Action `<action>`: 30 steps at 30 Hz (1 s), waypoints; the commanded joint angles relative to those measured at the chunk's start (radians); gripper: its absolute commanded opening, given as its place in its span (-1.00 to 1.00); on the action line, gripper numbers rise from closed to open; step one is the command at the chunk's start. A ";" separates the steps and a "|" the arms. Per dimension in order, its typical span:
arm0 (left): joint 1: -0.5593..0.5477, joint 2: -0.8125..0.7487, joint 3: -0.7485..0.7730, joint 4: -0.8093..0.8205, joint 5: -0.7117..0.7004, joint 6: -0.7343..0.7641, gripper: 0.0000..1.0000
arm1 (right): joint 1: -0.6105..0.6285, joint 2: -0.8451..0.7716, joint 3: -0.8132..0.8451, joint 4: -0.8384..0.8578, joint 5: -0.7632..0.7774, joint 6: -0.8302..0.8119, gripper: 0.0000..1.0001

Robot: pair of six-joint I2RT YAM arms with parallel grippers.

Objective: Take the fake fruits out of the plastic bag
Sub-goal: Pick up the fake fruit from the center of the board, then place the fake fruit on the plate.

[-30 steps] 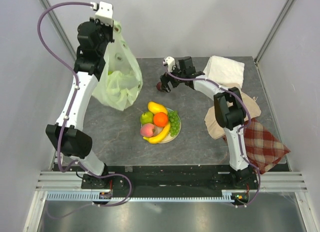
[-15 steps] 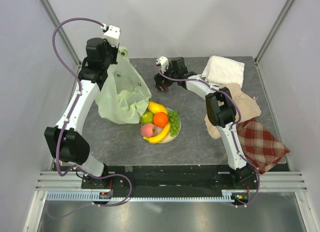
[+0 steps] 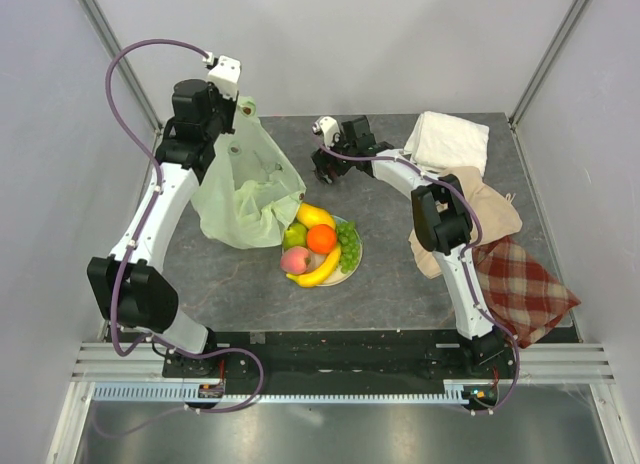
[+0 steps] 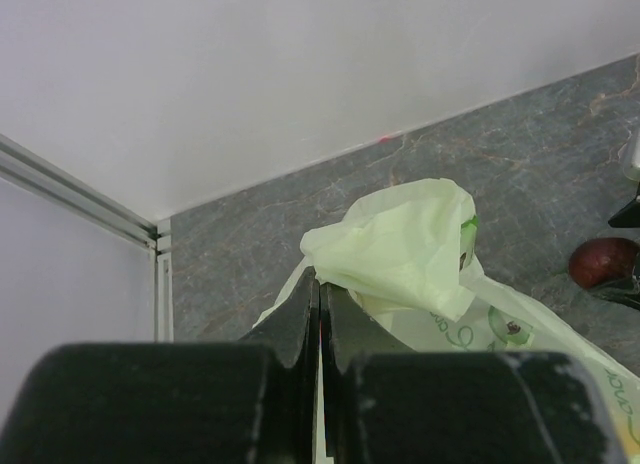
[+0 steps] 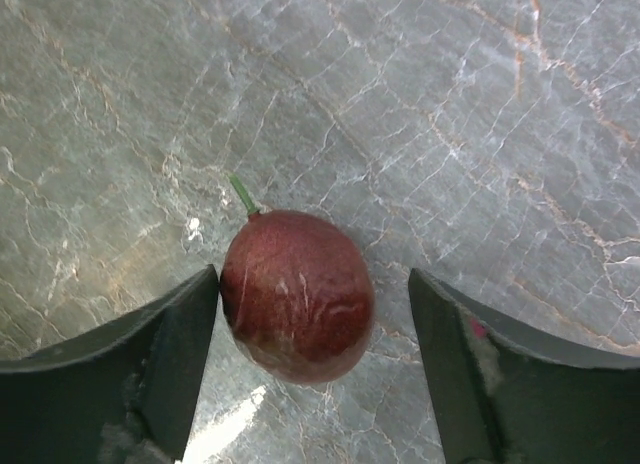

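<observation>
My left gripper [image 4: 318, 284] is pinched tight on the plastic bag [image 3: 245, 189], which hangs at the far left, its lower end just beside the fake fruits [image 3: 321, 238] on the plate [image 3: 352, 269]. My right gripper [image 5: 312, 284] stands wide around a dark red fruit [image 5: 297, 294] lying on the table [image 3: 400, 274], far centre.

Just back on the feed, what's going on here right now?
The left gripper is shut on the top of the plastic bag, holding it up at back left. The right gripper is down over the dark red fruit on the table, jaws open either side of it, not yet closed. The other fruits sit piled on the plate.
</observation>
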 commanded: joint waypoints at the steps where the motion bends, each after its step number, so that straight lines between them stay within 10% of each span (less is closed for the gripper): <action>1: 0.002 -0.045 -0.017 -0.004 0.000 0.002 -0.97 | 0.003 0.031 0.054 -0.021 -0.010 -0.021 0.55; 9: 0.005 -0.074 -0.067 0.008 -0.034 0.029 -0.97 | -0.011 -0.100 0.043 -0.064 -0.051 -0.019 -0.07; 21: 0.012 -0.108 -0.100 0.028 -0.009 -0.049 -0.96 | -0.040 -0.840 -0.586 -0.232 -0.364 -0.142 -0.07; 30: 0.014 -0.225 -0.172 0.012 0.017 -0.095 -0.97 | 0.162 -1.124 -0.914 -0.380 -0.238 -0.356 -0.07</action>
